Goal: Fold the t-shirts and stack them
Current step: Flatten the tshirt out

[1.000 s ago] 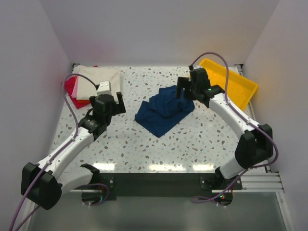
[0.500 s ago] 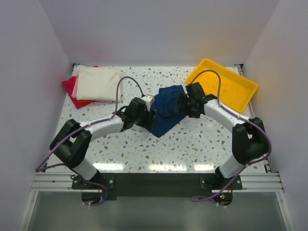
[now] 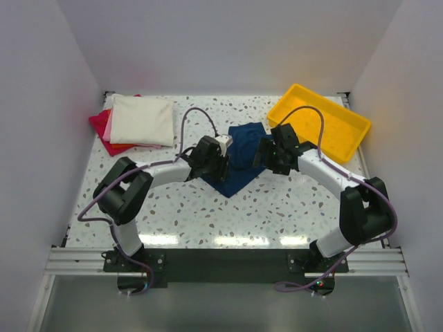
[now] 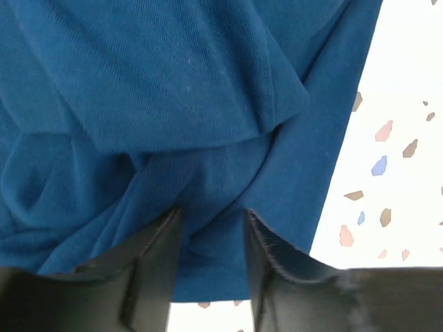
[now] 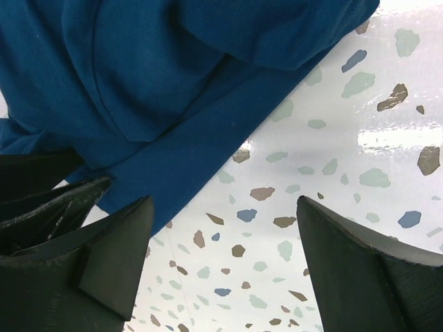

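The navy t-shirt (image 3: 240,155) lies crumpled mid-table, its print hidden. Low at its left edge is my left gripper (image 3: 219,164). In the left wrist view the left gripper (image 4: 211,235) has its jaws half closed and still closing over the navy t-shirt (image 4: 173,97). My right gripper (image 3: 266,156) sits at the shirt's right edge. In the right wrist view the right gripper (image 5: 225,263) is wide open over bare table, and the navy t-shirt (image 5: 159,83) ends beside its left finger. A cream t-shirt (image 3: 142,119) tops the pink (image 3: 109,123) and red (image 3: 100,126) ones at the back left.
A yellow tray (image 3: 325,123) lies tilted at the back right, just behind the right arm. White walls close in the speckled table (image 3: 208,207) on the left, back and right. Both arms' cables arch above the shirt.
My left arm swung from near the folded stack to the navy shirt's left edge, and its jaws narrowed over cloth. The right gripper dropped to the shirt's right edge. The shirt lies about as it did before.
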You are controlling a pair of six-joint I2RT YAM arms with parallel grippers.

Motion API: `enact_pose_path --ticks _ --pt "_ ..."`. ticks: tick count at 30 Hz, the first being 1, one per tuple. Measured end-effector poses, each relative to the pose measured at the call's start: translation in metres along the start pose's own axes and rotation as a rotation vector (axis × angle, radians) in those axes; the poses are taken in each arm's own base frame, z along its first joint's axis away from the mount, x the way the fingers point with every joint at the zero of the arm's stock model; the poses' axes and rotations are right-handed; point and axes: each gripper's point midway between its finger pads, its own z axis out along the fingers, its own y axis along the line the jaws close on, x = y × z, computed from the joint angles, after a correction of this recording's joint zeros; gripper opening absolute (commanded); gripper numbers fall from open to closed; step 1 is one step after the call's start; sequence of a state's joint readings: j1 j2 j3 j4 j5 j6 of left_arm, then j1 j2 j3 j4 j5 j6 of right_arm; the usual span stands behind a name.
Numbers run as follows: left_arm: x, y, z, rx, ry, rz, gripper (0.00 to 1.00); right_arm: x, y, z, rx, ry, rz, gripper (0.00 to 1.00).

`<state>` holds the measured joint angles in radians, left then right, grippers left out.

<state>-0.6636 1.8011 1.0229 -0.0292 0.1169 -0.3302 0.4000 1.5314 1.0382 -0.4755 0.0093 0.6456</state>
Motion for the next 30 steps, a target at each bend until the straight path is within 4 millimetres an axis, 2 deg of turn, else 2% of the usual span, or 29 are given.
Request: enact_pose_path --ticks 11,15,23,30 --pt "0.003 0.001 0.002 -0.032 0.014 -0.015 0.42 0.000 0.000 0.000 0.001 -0.001 0.002 0.88" --pt "0.008 0.003 -0.001 -0.044 0.026 -0.022 0.33 0.000 0.000 0.000 0.001 0.000 0.002 0.88" --pt "0.026 0.003 -0.010 -0.057 0.055 -0.045 0.34 0.000 0.000 0.000 0.002 -0.001 0.003 0.88" --pt "0.028 0.000 -0.009 -0.055 0.061 -0.054 0.34 0.000 0.000 0.000 0.001 -0.001 0.006 0.88"
